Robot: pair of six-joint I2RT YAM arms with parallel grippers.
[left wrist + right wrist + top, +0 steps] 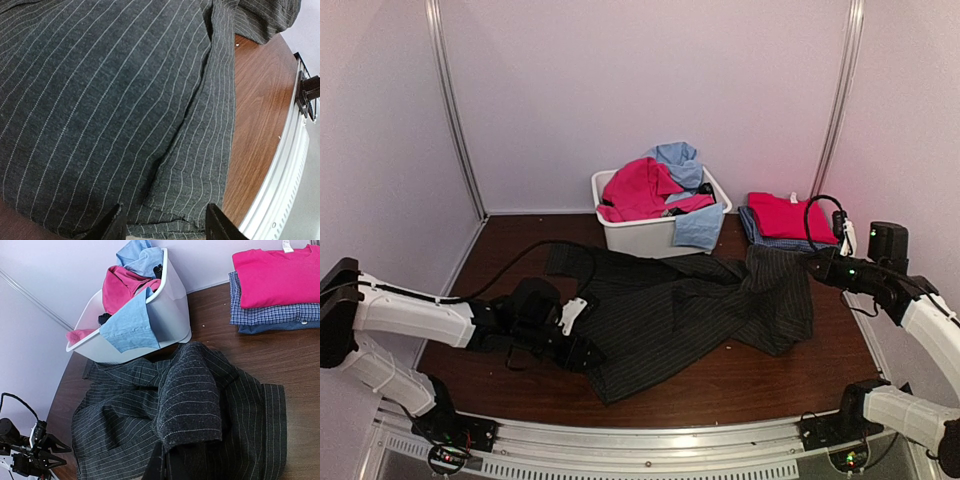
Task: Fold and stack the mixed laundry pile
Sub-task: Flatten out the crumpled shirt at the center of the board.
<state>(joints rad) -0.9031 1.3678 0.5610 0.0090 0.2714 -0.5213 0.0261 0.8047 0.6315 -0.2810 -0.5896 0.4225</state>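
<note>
The white tub (650, 235) holds pink (638, 188) and light blue garments (678, 160), one blue piece draped over its rim. The pinstriped garment (680, 310) sprawls across the table (740, 385); the left fingers (165, 227) stand apart over its edge, gripping nothing. The right fingers (167, 465) are pinched on its raised fold.

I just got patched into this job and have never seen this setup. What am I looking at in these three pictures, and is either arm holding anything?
Two robot arms are bolted at the near edge of a brown table. The overhead view looks down from behind them. The other two views come from cameras on each wrist.

A black pinstriped garment lies spread across the table. Behind it stands a white tub with pink, light blue and dark clothes spilling out. To the right sits a folded stack: pink on top, blue checked below.

The left gripper hovers over the garment's near-left edge, fingers apart, gripping nothing. The right gripper is shut on a raised fold of the same garment, which drapes over it.
</note>
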